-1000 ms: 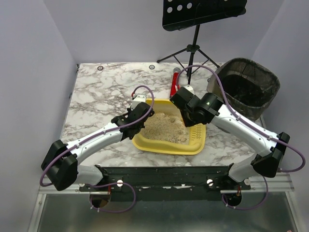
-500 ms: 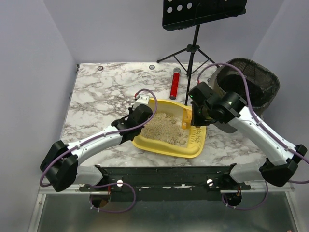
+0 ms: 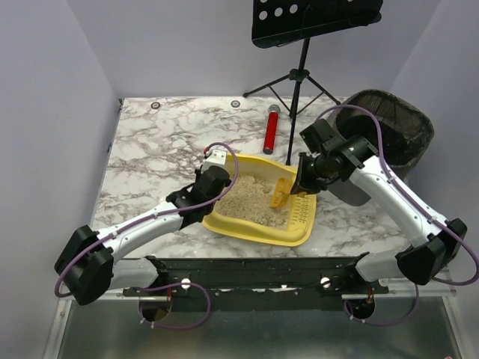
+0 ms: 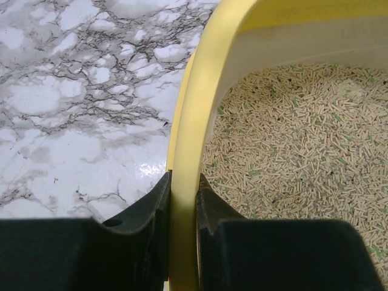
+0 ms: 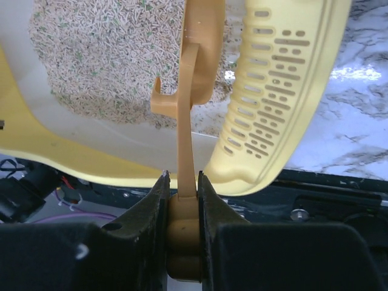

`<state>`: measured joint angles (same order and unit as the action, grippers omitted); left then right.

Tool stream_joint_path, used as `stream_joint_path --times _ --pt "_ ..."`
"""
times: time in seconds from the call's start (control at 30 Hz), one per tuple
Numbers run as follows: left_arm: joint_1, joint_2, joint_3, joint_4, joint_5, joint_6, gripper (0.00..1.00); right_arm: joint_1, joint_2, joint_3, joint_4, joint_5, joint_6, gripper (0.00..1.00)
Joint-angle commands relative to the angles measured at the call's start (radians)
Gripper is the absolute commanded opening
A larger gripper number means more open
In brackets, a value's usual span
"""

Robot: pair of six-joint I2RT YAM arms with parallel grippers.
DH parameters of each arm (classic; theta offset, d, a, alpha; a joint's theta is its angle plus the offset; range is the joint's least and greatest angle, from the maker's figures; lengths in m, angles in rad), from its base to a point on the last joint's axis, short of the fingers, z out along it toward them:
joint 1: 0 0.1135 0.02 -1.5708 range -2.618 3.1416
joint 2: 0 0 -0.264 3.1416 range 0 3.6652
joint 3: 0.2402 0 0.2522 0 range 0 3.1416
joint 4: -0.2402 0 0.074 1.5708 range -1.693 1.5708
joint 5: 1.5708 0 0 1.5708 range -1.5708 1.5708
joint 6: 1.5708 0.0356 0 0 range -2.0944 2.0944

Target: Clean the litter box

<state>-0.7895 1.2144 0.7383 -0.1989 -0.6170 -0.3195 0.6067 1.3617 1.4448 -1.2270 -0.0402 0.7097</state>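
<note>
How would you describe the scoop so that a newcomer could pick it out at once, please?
On the marble table, find the yellow litter box near the front middle. Over its right end, the right gripper holds the scoop by its handle. The scoop is thin and orange-yellow, darker than the pale yellow box beneath it.

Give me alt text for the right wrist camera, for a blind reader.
The right gripper clamps the handle of an orange-yellow scoop reaching over the yellow litter box. Beige litter lies upper left; the box's slotted lip is at right, marble table beyond.
</note>
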Motion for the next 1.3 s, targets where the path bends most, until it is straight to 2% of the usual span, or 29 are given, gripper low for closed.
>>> stream_joint_path --times 0.0,0.1,0.27,0.53,0.6,0.77,0.9,1.07,1.1,1.27 --pt "0.003 -0.032 0.001 0.147 -0.040 0.002 0.00 -0.030 0.057 -0.044 0.133 -0.119 0.022 0.01" --pt "0.003 -0.004 0.001 0.165 -0.039 -0.004 0.00 -0.030 0.108 -0.084 0.213 -0.113 0.056 0.01" --pt "0.003 0.028 0.009 0.176 -0.023 -0.006 0.00 -0.032 0.158 -0.128 0.288 -0.010 0.056 0.01" --pt "0.004 0.080 0.000 0.288 0.023 0.026 0.00 -0.031 0.200 -0.303 0.622 -0.225 -0.099 0.01" --pt "0.004 0.100 0.010 0.300 0.028 0.031 0.00 -0.031 0.212 -0.351 0.711 -0.248 -0.099 0.01" --pt "0.004 0.142 0.033 0.320 0.059 0.037 0.00 -0.031 0.313 -0.377 0.866 -0.401 -0.084 0.01" --pt "0.006 0.148 0.033 0.334 0.079 0.045 0.00 -0.031 0.372 -0.399 1.059 -0.553 -0.067 0.01" --pt "0.009 0.158 0.050 0.313 0.066 0.024 0.00 -0.031 0.363 -0.483 1.254 -0.540 -0.004 0.01" --pt "0.009 0.155 0.055 0.303 0.062 0.017 0.00 -0.031 0.334 -0.535 1.340 -0.535 0.038 0.01" --pt "0.025 0.145 0.052 0.222 0.022 -0.044 0.00 -0.033 0.229 -0.653 1.524 -0.495 0.140 0.01"
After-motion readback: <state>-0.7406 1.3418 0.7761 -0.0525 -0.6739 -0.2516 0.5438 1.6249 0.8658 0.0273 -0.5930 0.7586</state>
